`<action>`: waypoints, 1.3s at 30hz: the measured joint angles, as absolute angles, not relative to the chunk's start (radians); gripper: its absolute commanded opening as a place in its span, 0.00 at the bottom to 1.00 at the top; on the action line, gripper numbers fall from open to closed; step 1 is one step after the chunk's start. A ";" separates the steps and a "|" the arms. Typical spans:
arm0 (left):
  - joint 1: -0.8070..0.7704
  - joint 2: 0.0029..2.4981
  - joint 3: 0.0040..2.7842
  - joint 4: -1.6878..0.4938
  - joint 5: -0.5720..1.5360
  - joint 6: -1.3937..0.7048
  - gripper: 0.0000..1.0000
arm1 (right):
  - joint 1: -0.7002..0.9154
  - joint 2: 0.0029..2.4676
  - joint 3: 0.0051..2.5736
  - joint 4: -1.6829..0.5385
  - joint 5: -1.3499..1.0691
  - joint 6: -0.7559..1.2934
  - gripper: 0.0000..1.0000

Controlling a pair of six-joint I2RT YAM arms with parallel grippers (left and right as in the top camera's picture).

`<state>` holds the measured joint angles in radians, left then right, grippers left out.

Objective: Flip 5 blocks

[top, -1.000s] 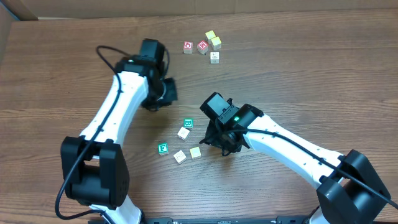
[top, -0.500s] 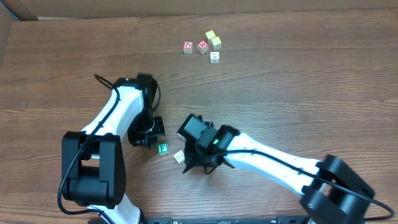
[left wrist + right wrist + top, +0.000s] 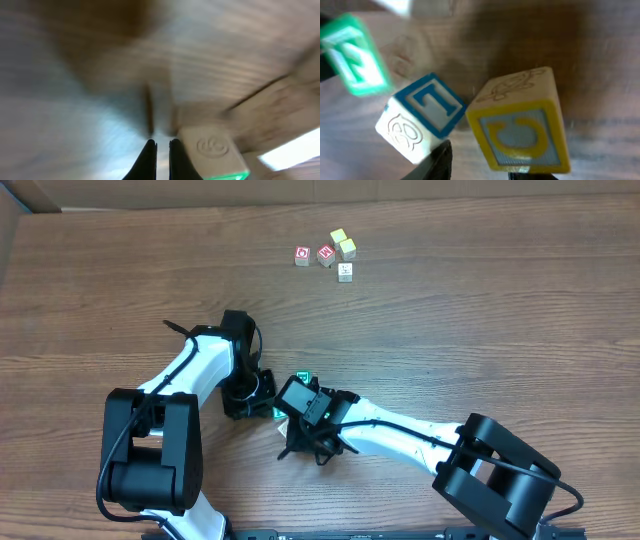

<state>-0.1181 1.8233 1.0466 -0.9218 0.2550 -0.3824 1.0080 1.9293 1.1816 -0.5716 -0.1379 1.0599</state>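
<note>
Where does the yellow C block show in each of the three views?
Overhead: not visible, likely under the right arm.
Left wrist: not in it.
Right wrist: yellow C block, lower right of centre, beside the blue T block.
Shared landmark: the wood-grain table, in all three.

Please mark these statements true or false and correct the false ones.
1. The left claw is shut. True.
2. The two red-printed wooden cubes lie between the arms. False: the red-printed wooden cubes lie far from both arms, toward the table's far side.
3. The right wrist view shows a yellow-framed wooden cube with the letter C. True.
4. The blue-framed wooden cube shows the letter A. False: the blue-framed wooden cube shows T.
</note>
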 measured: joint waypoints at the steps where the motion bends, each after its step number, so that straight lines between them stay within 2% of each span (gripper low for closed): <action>1: -0.118 1.823 1.047 -0.896 0.268 -0.385 0.04 | 1.003 1.931 1.182 -0.559 -0.126 1.066 0.36; 12: -0.118 1.823 1.045 -0.669 0.323 -0.436 0.04 | 0.917 1.956 1.181 -0.419 0.060 1.136 0.30; 18: -0.118 1.823 1.045 -0.545 0.322 -0.459 0.04 | 0.860 1.999 1.182 -0.257 0.103 1.132 0.30; 23: -0.118 1.823 1.045 -0.484 0.317 -0.466 0.04 | 0.810 2.008 1.182 -0.220 0.110 1.075 0.31; 25: -0.118 1.823 1.047 -0.479 0.301 -0.466 0.04 | 0.781 2.009 1.189 -0.223 0.102 1.031 0.35; 29: -0.118 1.823 1.119 -0.616 0.264 -0.461 0.04 | 0.687 2.012 1.286 -0.334 0.006 0.900 0.45; 35: -0.118 1.823 1.426 -0.958 0.196 -0.429 0.04 | 0.543 2.006 1.586 -0.762 -0.130 0.719 0.47; 39: -0.118 1.816 1.527 -1.061 0.169 -0.413 0.04 | 0.505 1.975 1.678 -0.923 -0.152 0.613 0.50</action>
